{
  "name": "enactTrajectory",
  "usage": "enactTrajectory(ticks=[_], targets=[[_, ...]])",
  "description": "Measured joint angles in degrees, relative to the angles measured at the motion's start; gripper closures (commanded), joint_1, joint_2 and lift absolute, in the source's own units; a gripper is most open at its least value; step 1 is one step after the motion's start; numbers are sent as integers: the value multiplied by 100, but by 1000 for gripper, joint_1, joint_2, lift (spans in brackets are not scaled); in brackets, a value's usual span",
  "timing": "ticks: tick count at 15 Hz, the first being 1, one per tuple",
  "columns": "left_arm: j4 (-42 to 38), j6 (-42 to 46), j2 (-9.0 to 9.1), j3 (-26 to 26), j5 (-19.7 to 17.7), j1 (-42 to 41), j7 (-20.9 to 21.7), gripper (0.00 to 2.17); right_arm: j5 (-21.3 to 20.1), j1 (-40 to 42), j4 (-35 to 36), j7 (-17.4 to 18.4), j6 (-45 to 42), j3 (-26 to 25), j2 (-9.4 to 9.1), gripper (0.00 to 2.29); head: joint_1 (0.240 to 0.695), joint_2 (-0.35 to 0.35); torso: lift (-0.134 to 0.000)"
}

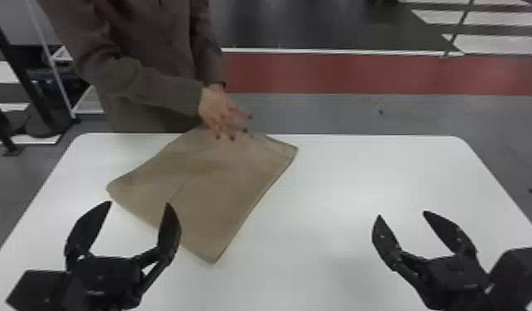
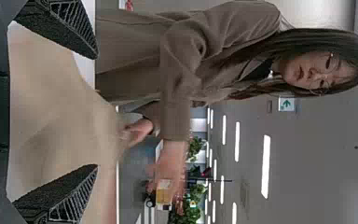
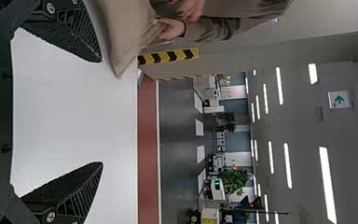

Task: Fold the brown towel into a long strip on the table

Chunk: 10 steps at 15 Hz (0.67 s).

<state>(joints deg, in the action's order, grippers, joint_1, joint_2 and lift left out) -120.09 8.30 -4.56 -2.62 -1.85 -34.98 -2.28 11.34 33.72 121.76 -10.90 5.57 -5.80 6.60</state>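
Blur softens both of the person's hands, so from my seat the separate fingers are hard to make out; in the head view one hand (image 1: 217,107) overlaps the other and hides most of it. The head view cuts off the person (image 1: 153,62) at the top and the near side of the table (image 1: 360,186) at the bottom. My left gripper (image 1: 139,202) covers a bit of the near left edge of the brown towel (image 1: 219,178), and I can't tell how many layers the cloth has.

I count one towel, one table, one person with two hands, and two grippers, each with two fingers.

The towel lies askew on the left half of the table, one corner pointing near, its far part at the table's far edge, where one hand touches it. It spreads beyond my left gripper, far and to the right of it; whether the inner finger touches the cloth I can't say. My right gripper (image 1: 402,214) hangs over the near right of the table, well apart from the towel, which is off to its left and farther away. Both claws stand wide open with nothing between their fingers.
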Motion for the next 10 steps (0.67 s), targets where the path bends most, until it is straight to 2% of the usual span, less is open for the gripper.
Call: enactTrajectory(ticks=[10], targets=[[55, 17, 16, -28, 44, 16, -27, 39, 19, -47, -82, 0, 2, 0, -5, 97, 695, -43, -112]])
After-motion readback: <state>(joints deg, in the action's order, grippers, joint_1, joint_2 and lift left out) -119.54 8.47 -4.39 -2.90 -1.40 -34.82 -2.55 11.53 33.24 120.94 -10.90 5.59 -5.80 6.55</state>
